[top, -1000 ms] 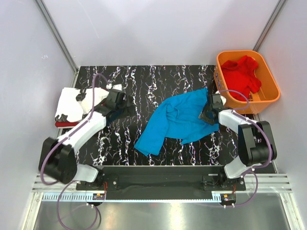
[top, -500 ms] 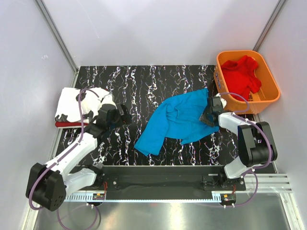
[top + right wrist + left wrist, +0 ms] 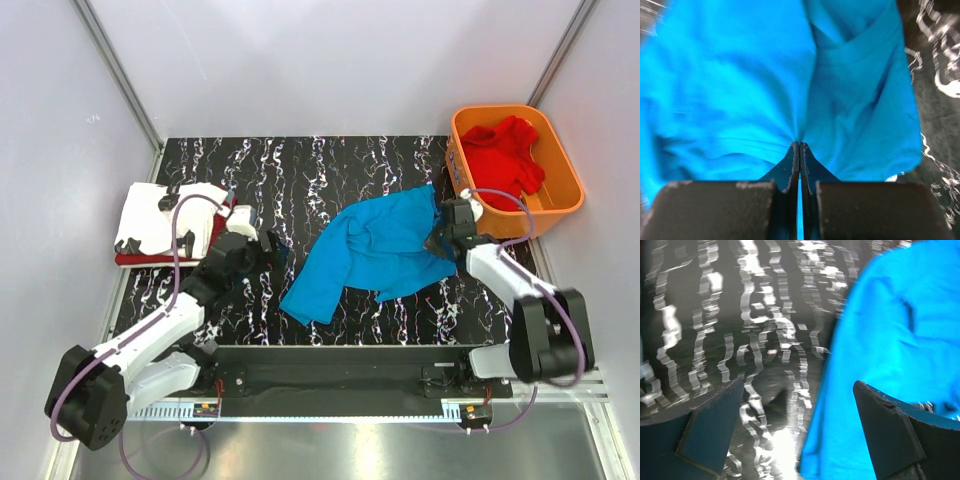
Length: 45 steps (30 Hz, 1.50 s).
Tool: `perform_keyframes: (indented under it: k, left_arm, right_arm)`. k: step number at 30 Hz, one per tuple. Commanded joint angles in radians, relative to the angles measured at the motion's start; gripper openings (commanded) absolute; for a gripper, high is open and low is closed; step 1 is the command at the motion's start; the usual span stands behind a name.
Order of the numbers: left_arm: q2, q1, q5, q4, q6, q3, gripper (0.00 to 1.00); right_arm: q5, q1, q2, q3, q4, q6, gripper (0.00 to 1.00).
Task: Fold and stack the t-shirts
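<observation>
Left claw point(image 3: 797, 386) gapes wide, seemingly angled downward; right claw point(image 3: 799, 146) pinched tight.

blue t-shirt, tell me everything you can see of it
The blue t-shirt is plain bright blue soft cloth, unfolded and rumpled, lying on the black marbled table right of centre, slanting from near-left to far-right. The right gripper is shut on a pinch at its right edge, folds radiating from there. The left gripper is open at its left edge, not gripping it.
</observation>
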<state>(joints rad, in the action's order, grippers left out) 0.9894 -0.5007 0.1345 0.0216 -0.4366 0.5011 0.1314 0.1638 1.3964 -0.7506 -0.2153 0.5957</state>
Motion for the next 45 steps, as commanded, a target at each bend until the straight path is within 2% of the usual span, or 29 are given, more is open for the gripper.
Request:
perform_keyframes:
  k: [1, 6, 11, 18, 22, 23, 26, 33, 35, 42, 45]
  left_arm:
    - [-0.012, -0.064, -0.027, 0.124, 0.068, 0.007, 0.99]
    - [0.07, -0.18, -0.016, 0.138, 0.131, 0.048, 0.99]
    - [0.159, -0.326, 0.069, 0.118, 0.183, 0.108, 0.98]
    - [0.233, -0.395, 0.115, 0.106, 0.197, 0.171, 0.94]
    - [0.242, -0.432, 0.126, 0.087, 0.2, 0.224, 0.87]
    - [0.247, -0.452, 0.131, 0.089, 0.205, 0.252, 0.8]
    - [0.294, -0.498, 0.172, 0.089, 0.22, 0.321, 0.69]
    - [0.469, -0.613, 0.326, 0.132, 0.265, 0.465, 0.6]
    - [0.514, -0.636, 0.373, 0.109, 0.257, 0.508, 0.6]
    - [0.681, -0.71, 0.699, -0.018, 0.155, 0.643, 0.62]
    - [0.745, -0.742, 0.784, -0.112, 0.086, 0.692, 0.65]
  right_arm:
    - [0.03, 0.006, -0.141, -0.062, -0.07, -0.013, 0.0]
    - [0.028, 0.005, -0.24, -0.226, -0.177, -0.051, 0.0]
    - [-0.004, 0.005, -0.241, -0.443, -0.309, -0.097, 0.0]
    - [-0.088, 0.006, -0.244, -0.659, -0.394, -0.108, 0.0]
    - [-0.116, 0.003, -0.228, -0.788, -0.441, -0.109, 0.0]
    - [-0.122, 0.006, -0.221, -0.808, -0.449, -0.111, 0.0]
    - [-0.128, 0.005, -0.197, -0.874, -0.478, -0.111, 0.0]
    - [-0.168, 0.005, -0.163, -0.954, -0.509, -0.089, 0.0]
    - [-0.179, 0.006, -0.151, -0.963, -0.513, -0.085, 0.0]
    - [-0.174, 0.005, -0.146, -0.994, -0.526, -0.077, 0.0]
    - [-0.17, 0.006, -0.143, -1.009, -0.536, -0.068, 0.0]
